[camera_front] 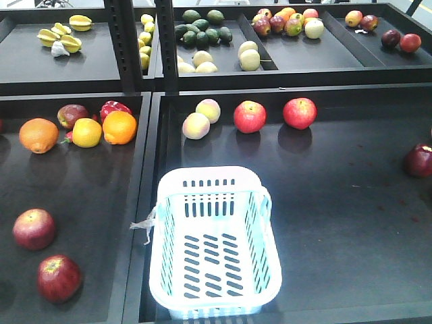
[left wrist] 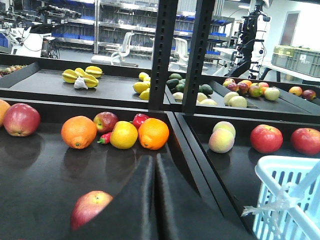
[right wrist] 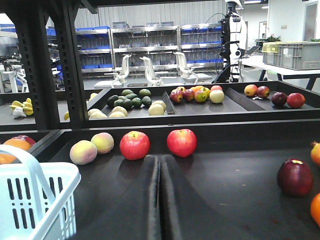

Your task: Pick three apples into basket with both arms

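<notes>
The basket stands empty in the middle tray. From the left gripper, whose two black fingers are pressed together on nothing, it lies low to the right, across the raised tray divider that runs between them. From the right gripper, likewise closed and empty, it lies low to the left in the same tray, with only tray floor between.

The first dark apple lies close beside the left gripper's left finger; whether they touch cannot be told. The second dark apple shows only in the front view, just beside the first. The third dark apple sits well to the right of the right gripper, with open floor between.

Ahead of the right gripper stand a bright red apple and a second red apple, with a pale peach further left. Ahead of the left gripper lie an orange and a lemon, touching each other.
</notes>
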`<state>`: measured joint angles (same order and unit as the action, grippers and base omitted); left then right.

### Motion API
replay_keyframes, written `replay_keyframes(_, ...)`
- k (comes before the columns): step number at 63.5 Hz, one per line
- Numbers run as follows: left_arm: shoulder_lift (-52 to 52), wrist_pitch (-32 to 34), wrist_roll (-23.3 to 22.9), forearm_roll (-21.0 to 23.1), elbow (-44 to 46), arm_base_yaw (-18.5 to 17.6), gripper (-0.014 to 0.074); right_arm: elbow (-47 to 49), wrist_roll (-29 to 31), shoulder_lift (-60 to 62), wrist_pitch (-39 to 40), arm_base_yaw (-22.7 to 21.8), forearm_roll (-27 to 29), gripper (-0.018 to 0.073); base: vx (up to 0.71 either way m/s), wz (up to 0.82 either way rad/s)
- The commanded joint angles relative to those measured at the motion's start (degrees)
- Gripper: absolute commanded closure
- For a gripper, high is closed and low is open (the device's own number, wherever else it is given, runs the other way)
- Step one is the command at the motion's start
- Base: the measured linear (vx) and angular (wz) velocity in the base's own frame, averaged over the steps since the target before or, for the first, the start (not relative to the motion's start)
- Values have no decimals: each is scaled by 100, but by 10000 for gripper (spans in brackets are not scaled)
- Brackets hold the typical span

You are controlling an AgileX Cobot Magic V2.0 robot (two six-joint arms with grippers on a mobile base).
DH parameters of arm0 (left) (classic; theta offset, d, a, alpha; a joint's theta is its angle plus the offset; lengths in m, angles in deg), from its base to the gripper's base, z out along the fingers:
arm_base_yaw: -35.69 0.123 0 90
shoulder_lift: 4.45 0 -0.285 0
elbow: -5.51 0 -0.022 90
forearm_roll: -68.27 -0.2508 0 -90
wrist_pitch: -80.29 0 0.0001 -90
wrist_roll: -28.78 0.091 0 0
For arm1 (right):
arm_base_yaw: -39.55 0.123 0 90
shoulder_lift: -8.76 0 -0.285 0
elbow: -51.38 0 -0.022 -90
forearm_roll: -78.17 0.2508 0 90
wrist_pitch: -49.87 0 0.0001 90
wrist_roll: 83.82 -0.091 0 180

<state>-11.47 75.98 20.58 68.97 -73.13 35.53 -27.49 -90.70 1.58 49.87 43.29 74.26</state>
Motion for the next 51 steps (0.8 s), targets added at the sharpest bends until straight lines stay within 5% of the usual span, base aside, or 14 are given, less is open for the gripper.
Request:
replay_keyframes(1, 78, 430, 0, 41, -129, 14, 603, -83, 8, 60, 395, -28, -41, 568, 4, 4)
replay_keyframes(51, 78, 430, 0, 41, -129, 14, 603, -83, 8, 60, 395, -28, -41, 568, 7, 5)
